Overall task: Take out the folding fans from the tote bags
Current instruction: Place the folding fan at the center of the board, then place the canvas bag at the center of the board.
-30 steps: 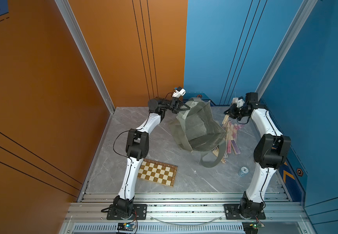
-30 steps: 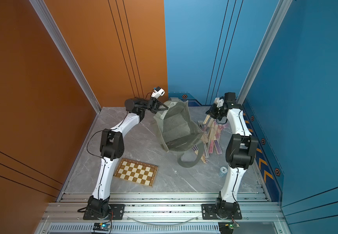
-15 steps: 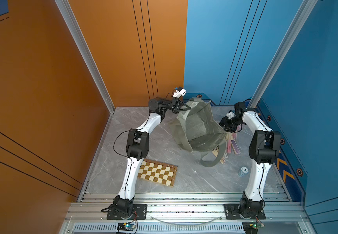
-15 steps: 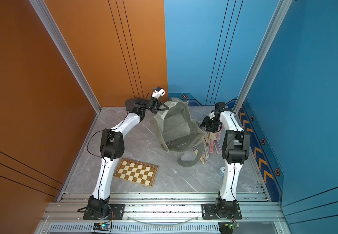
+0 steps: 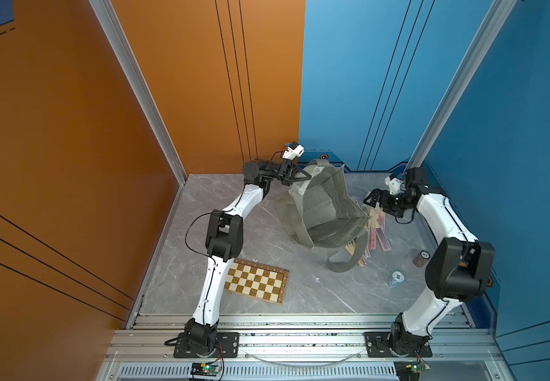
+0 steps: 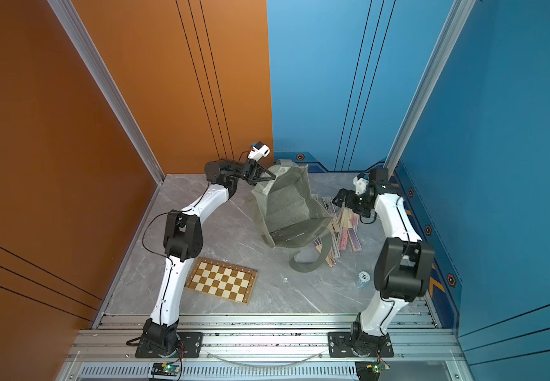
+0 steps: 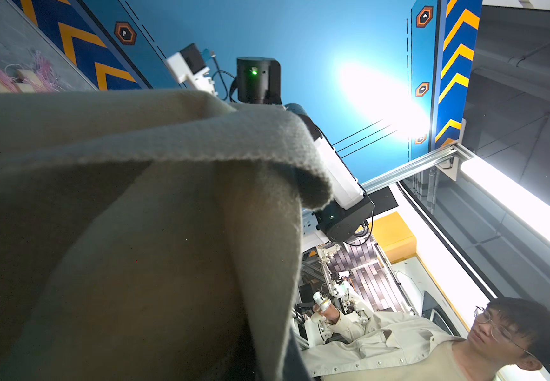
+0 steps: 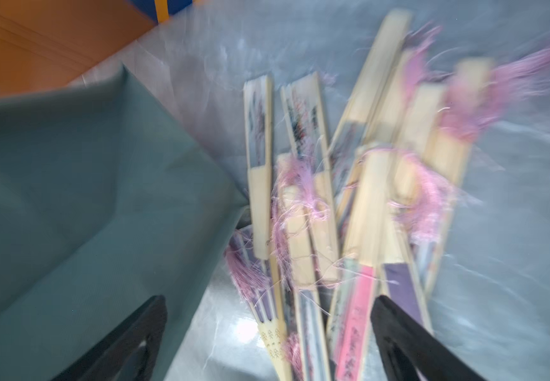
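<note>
Roughly ten folding fans [image 5: 377, 231] lie in a loose heap on the grey table [image 5: 260, 237], at about three o'clock from the tote bag [image 5: 323, 211]. A few of their ends are tucked under the bag's edge and its hanging strap [image 5: 342, 264].

The left gripper [image 5: 303, 176] is pinched tight on the bag's rim at its eleven o'clock corner and holds that corner up off the table. I'd guess this is so the soft fabric stands open like a scoop instead of slumping, which keeps the inside easy to see and reach. From above, what shows of the inside looks bare, but folds hide part of it, so I cannot say for certain that no fan is left there.

The right gripper [image 5: 371, 198] hangs over the heap's twelve o'clock end. Its fingers [image 8: 128, 336] are spread wide with nothing clamped between them. In the blurred right wrist view, the heap shows through the gap between the fingers, beyond the tips, with the bag's side just beside it.
</note>
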You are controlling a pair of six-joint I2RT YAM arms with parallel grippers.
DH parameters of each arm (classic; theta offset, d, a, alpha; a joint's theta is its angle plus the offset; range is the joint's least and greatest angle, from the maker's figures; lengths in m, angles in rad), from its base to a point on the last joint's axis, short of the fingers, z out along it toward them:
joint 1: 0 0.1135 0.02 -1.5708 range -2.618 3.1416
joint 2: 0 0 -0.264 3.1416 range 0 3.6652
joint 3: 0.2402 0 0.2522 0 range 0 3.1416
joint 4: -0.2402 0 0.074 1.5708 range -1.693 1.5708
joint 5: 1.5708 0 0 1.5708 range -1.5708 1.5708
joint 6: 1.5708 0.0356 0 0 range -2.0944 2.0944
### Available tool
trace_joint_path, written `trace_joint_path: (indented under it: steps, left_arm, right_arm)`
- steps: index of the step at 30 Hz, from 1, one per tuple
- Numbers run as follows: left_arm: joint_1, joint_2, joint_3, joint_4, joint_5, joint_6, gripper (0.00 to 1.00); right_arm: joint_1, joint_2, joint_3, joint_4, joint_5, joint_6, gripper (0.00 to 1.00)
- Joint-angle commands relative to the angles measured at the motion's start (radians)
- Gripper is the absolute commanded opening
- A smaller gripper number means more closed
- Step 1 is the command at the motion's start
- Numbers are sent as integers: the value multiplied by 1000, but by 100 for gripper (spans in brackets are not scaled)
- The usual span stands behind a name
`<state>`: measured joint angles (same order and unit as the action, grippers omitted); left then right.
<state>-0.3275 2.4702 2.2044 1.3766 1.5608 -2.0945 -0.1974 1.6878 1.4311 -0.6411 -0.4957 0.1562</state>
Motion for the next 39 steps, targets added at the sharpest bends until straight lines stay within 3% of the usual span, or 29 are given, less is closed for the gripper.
trace_joint_path:
  steps: [1,16,20,25,30,33,35,37,39]
  left_arm:
    - [-3,-34,6,32,87,-387,0]
    - [31,-79,11,33,87,-389,0]
    - [40,-105,-12,32,87,-389,0]
    - [45,-132,-44,33,88,-389,0]
    - [57,-143,-47,33,85,-389,0]
    - [65,-150,-45,32,85,-388,0]
    - [64,-156,-44,33,85,-387,0]
    - [64,-161,-49,33,85,-388,0]
    - [61,-161,-50,32,85,-388,0]
  right_arm:
    - [-64,-87,-178,295,14,56,100]
    - [24,-180,-808,1068,256,16,100]
    - [95,-171,-868,1175,397,-15,100]
    - [207,-163,-871,1179,562,-101,100]
    - [224,-176,-909,1235,604,-107,100]
    - [237,-189,-1007,1394,670,-100,100]
    - [255,-127,-1112,1679,745,-96,100]
    - [268,-170,-1068,1520,777,-95,100]
    - [248,-145,-1065,1556,730,-91,100]
